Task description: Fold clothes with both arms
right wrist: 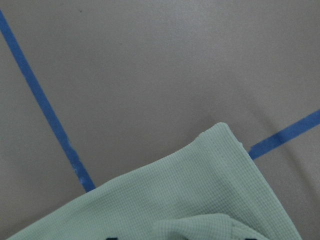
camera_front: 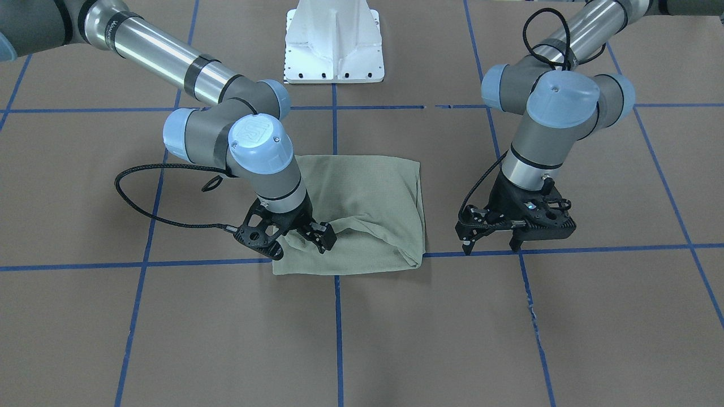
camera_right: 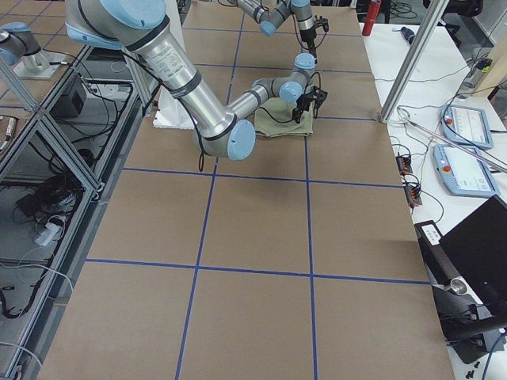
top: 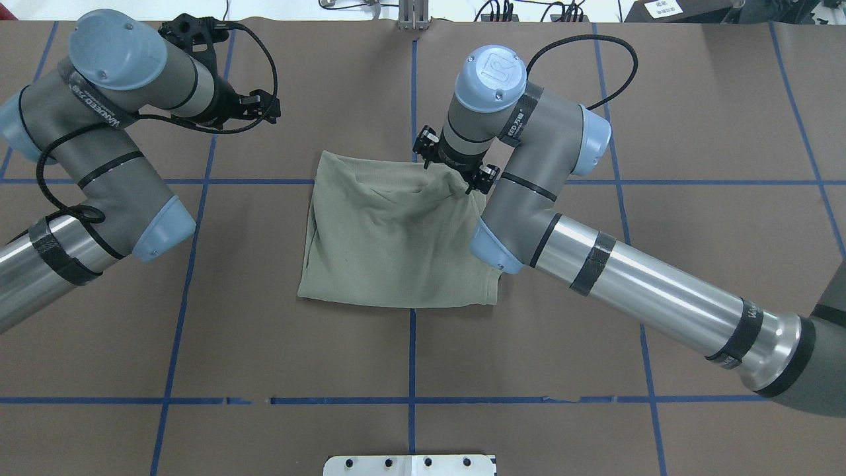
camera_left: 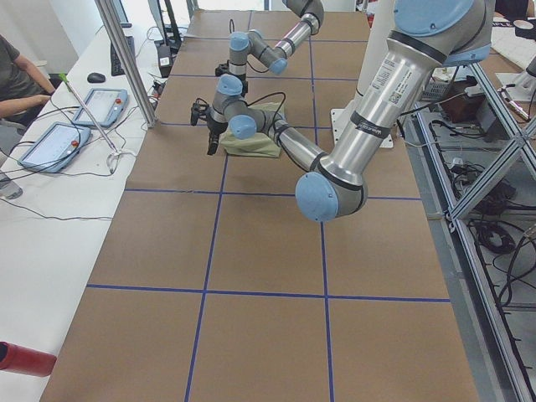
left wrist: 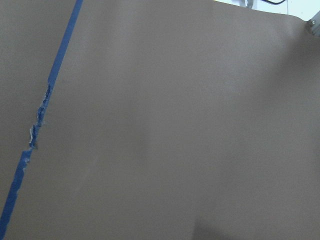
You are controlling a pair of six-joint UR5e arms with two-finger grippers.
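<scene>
Front view, like overhead, shows right claw (camera_front: 301, 246) spread astride shirt (camera_front: 367, 192); left claw (camera_front: 490, 247) wide, apart.

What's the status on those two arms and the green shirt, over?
Right gripper looks open, straddling a bunched corner of the shirt. Left gripper open, empty, over the table beside it. Shirt folded to a rectangle. White pedestal well apart.

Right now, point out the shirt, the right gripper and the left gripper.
shirt (camera_front: 367, 198), front-facing view, middle of the folded cloth
right gripper (camera_front: 300, 244), front-facing view, midway between its fingertips
left gripper (camera_front: 491, 247), front-facing view, midway between its fingertips
</scene>
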